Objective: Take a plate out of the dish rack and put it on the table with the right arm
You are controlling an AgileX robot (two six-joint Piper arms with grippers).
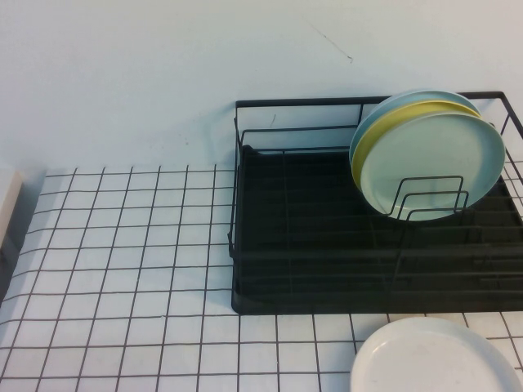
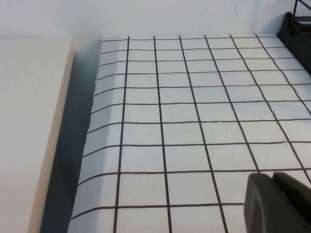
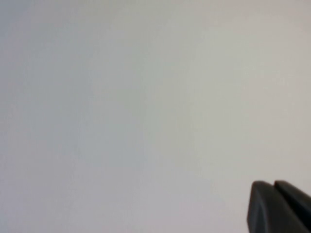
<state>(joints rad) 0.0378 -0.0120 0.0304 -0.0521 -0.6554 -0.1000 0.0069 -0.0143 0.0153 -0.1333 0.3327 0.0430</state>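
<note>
Seeing my mint plate (image 1: 433,167) upright in the dish rack (image 1: 327,245) with a yellow plate (image 1: 369,140) behind, left gripper (image 2: 278,201) over the table (image 2: 194,126), fingers together, right gripper (image 3: 278,206) closed, facing blank grey.

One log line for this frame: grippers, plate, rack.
left gripper: shut, above table | right gripper: shut, holds nothing | plate: upright in dish rack
</note>
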